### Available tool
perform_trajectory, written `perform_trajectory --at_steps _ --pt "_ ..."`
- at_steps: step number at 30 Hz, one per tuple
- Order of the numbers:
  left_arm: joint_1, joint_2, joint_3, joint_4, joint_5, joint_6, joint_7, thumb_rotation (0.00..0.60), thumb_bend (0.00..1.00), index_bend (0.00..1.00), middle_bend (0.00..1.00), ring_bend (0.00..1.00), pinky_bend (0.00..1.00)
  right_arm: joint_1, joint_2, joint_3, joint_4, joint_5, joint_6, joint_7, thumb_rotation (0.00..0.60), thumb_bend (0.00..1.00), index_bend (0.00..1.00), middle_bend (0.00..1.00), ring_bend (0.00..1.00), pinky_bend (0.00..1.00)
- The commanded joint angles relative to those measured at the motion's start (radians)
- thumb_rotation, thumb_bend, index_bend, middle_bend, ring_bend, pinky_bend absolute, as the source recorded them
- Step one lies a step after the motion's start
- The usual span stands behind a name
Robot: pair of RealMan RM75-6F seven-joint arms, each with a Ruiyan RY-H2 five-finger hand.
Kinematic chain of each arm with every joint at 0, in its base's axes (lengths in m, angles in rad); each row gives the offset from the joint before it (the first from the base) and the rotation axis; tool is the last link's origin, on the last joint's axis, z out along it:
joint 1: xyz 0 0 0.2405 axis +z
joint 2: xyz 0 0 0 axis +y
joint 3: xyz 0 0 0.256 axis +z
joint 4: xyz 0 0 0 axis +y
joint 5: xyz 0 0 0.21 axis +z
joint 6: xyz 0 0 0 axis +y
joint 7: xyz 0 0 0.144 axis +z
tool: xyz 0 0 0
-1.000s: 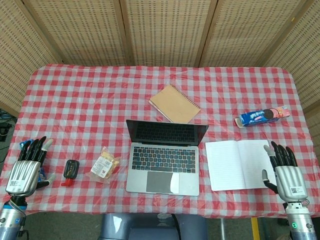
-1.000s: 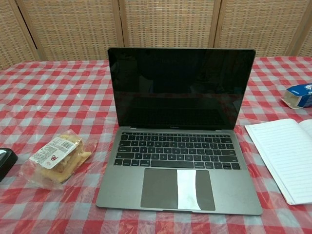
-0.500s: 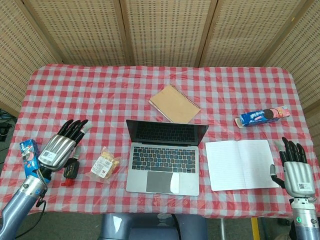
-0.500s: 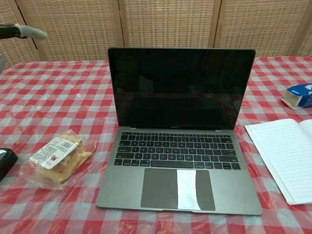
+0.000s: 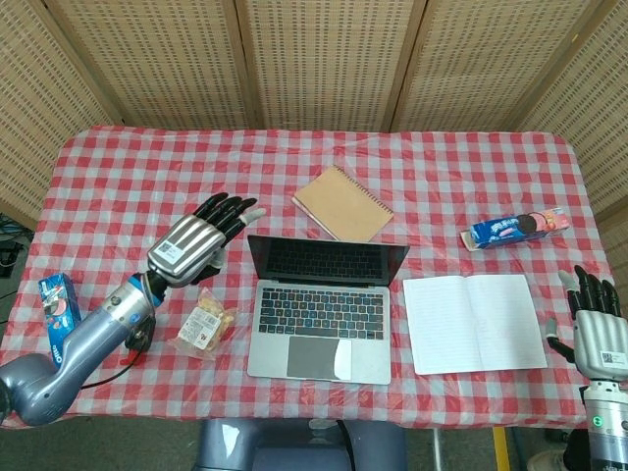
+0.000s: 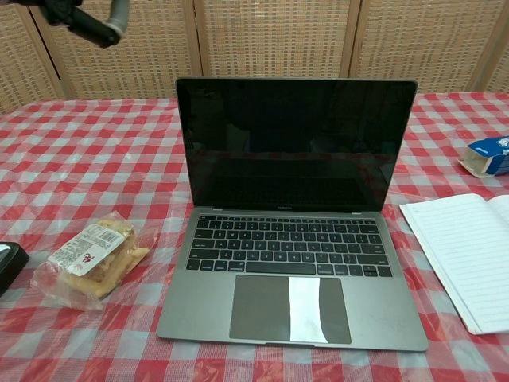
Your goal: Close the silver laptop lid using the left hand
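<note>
The left hand (image 5: 196,241) is hovering above the checked tablecloth (image 5: 147,186) just left of the laptop's screen, fingers extended forward and slightly apart, holding nothing; its fingertips (image 5: 245,208) are pointing toward the lid's upper left corner without touching it. In the chest view only some dark fingers (image 6: 87,22) are showing at the top left, well above the table. The silver laptop (image 5: 324,306) is sitting open at the middle of the table's near half, its dark screen (image 6: 296,143) standing upright and its keyboard (image 6: 286,247) facing the robot.

Beside the laptop's left edge a clear snack packet (image 5: 205,324) is lying, and a small black object with a red part (image 5: 134,339) is partly hiding under the left forearm. A blue cookie box (image 5: 57,306) is lying near the table's left edge. Behind the laptop a brown spiral notebook (image 5: 342,203) is lying at an angle. To the laptop's right an open lined notebook (image 5: 473,322) is lying flat, with a blue cookie pack (image 5: 514,227) beyond it. The right hand (image 5: 599,330) is hovering at the table's right edge, fingers up and apart, gripping nothing.
</note>
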Motion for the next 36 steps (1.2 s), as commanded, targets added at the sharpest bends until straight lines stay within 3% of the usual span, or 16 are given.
perform_trajectory --at_steps 1,12,24,36 --pt "-0.123 -0.065 -0.031 0.077 -0.139 -0.072 0.049 0.600 1.00 0.03 0.00 0.00 0.09 0.001 0.004 0.005 0.006 0.007 -0.005 0.009 0.600 0.72 0.00 0.00 0.00 0.00" --pt "-0.332 -0.176 0.007 0.162 -0.395 -0.087 0.182 0.600 1.00 0.13 0.00 0.01 0.16 -0.002 0.017 0.015 0.009 0.029 -0.016 0.043 0.600 0.72 0.00 0.00 0.00 0.00" --pt "-0.484 -0.260 0.073 0.223 -0.617 -0.046 0.277 0.600 1.00 0.19 0.05 0.09 0.23 -0.009 0.033 0.017 0.000 0.030 -0.011 0.076 0.600 0.72 0.00 0.00 0.00 0.00" --pt "-0.555 -0.292 0.101 0.227 -0.695 -0.011 0.285 0.600 1.00 0.32 0.19 0.20 0.31 -0.012 0.041 0.016 -0.008 0.021 -0.004 0.085 0.600 0.72 0.00 0.00 0.00 0.00"
